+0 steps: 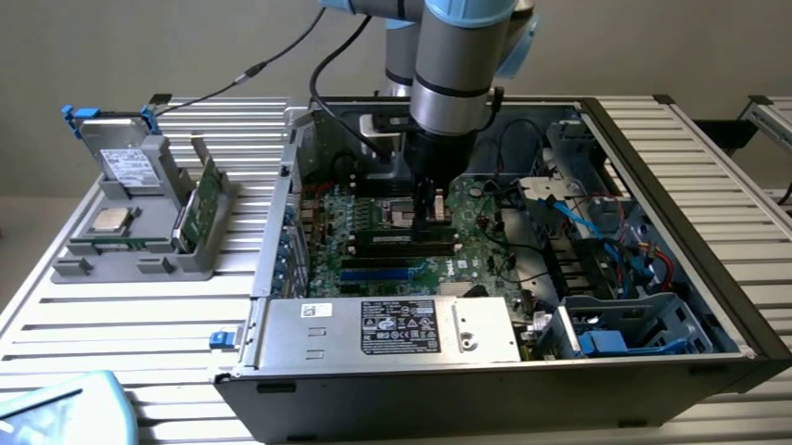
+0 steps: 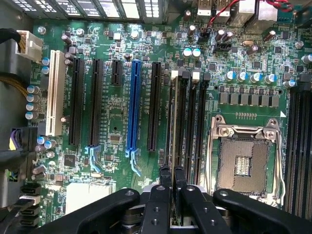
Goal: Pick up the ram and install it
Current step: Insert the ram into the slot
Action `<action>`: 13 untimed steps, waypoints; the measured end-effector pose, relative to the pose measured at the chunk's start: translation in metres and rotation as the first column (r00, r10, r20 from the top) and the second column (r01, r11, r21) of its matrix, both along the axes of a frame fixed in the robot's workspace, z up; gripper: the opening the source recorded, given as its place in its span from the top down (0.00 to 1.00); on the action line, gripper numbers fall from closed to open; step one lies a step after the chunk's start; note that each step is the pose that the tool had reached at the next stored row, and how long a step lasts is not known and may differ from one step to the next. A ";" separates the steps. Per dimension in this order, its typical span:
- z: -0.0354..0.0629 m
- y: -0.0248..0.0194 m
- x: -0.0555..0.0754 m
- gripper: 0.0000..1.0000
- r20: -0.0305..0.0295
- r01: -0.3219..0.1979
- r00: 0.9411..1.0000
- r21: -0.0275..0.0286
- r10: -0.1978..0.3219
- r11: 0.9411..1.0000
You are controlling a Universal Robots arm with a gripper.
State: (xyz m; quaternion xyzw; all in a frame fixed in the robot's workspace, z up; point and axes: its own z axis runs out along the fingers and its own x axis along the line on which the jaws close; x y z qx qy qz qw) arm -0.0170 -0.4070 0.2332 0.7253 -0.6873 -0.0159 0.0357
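My gripper [image 1: 431, 221] reaches down into the open computer case [image 1: 693, 278], over the motherboard's memory slots [image 1: 399, 243]. In the wrist view the two black fingers [image 2: 161, 195] are shut on the ram [image 2: 172, 122], seen edge-on as a thin pale strip. The ram stands along the black memory slot [image 2: 181, 122] nearest the blue expansion slot [image 2: 132, 107]. Whether it is fully seated I cannot tell. The empty processor socket [image 2: 243, 163] lies just beside these slots.
A grey parts holder [image 1: 136, 246] on the exterior view's left carries a wider green card [image 1: 198, 209], a silver processor chip [image 1: 111, 220] and a drive [image 1: 124, 165]. The power supply [image 1: 389, 329], cables [image 1: 594, 232] and a drive cage [image 1: 619, 334] crowd the case.
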 end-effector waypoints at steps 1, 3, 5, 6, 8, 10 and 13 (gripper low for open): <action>-0.0005 0.0001 0.000 0.86 0.000 0.000 1.000 0.000 0.000 1.000; -0.0014 0.0011 0.000 0.86 0.000 0.001 1.000 -0.002 -0.001 1.000; -0.0017 0.0019 0.000 0.86 0.000 0.002 1.000 -0.002 -0.002 1.000; -0.0017 0.0019 0.000 0.86 0.000 0.004 1.000 -0.002 -0.004 1.000; -0.0017 0.0020 0.000 0.86 -0.001 0.009 1.000 -0.003 -0.009 1.000; -0.0017 0.0021 0.000 0.86 -0.005 0.012 1.000 -0.005 -0.012 1.000; -0.0016 0.0021 -0.001 0.86 -0.012 0.015 1.000 -0.011 -0.015 1.000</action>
